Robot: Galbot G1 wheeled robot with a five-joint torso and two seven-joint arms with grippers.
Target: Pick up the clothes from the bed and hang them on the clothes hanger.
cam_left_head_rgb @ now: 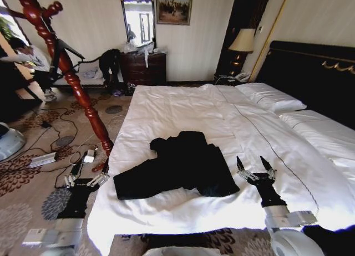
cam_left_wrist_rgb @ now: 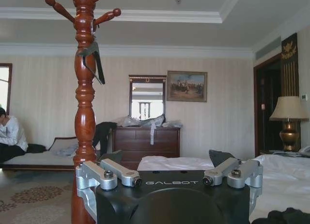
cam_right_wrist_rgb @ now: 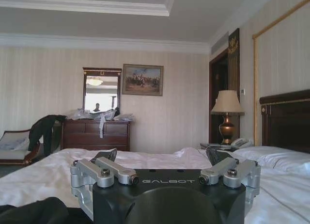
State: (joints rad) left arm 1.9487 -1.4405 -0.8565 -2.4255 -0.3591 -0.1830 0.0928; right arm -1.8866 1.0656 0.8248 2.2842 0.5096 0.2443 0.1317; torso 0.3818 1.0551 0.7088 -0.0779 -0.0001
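While clothes lie on bed, left pincer released; right pincer released.

A hotel-style bedroom is being shown. This is being indicated by the wide white bed with black headboard, a lamp beside it, a mirrored dresser, a framed painting, striped wallpaper and patterned carpet.

Pale striped walls rise to white crown moulding. A dark dresser with a mirror stands beneath a framed painting. A lamp stands nearby; patterned carpet covers the floor.
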